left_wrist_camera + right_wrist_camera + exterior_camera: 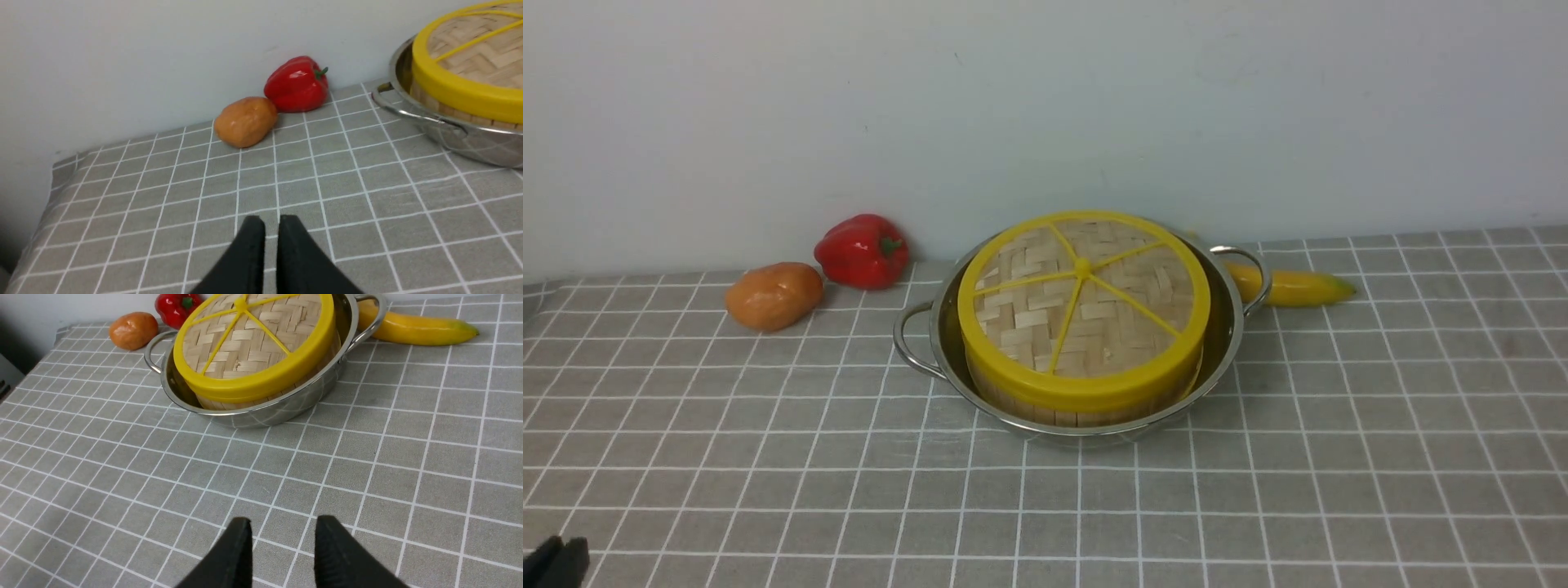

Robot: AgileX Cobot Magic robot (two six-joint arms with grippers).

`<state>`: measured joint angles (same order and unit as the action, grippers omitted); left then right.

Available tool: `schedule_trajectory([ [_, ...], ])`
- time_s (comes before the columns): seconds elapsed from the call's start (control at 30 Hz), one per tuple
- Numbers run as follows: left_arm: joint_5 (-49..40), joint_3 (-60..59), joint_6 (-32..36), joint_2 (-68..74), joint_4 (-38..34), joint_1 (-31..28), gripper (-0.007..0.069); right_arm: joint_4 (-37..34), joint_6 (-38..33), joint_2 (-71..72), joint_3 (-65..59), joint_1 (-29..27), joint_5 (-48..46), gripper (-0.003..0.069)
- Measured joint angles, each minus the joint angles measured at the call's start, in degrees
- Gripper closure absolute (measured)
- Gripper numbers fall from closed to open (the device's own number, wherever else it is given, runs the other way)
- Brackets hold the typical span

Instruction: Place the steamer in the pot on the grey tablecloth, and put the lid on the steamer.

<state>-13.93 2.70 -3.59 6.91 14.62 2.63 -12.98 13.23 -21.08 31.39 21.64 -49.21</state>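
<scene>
Lid [1083, 302] seated on steamer [1045, 404] inside pot [1225, 327], toward the back edge of the cloth [1339, 457], left gripper [271, 222] empty with a narrow gap, right gripper [282, 526] empty and spread, both over bare cloth.

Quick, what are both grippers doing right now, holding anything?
Left gripper: jaws nearly together with a thin gap, holding nothing.
Right gripper: open, empty, above the tablecloth.
</scene>
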Motion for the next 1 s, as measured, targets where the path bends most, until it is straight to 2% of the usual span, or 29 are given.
schedule_trajectory([
  [0.2, -0.2, -3.1, -1.2, -6.8, -0.7, -4.0, 0.056, -0.3, 0.0, 0.0, -0.1, 0.0, 0.0, 0.0419],
  [0.87, -0.8, -3.1, -1.4, -6.9, -0.7, -4.8, 0.0529, -0.3, -0.1, 0.2, -0.1, -0.1, 0.0, 0.0418],
  [1.0, -0.8, -3.1, -1.4, -6.9, -0.7, -4.8, 0.0518, 2.9, -4.4, 3.0, -0.7, -4.6, 3.2, 0.0417],
])
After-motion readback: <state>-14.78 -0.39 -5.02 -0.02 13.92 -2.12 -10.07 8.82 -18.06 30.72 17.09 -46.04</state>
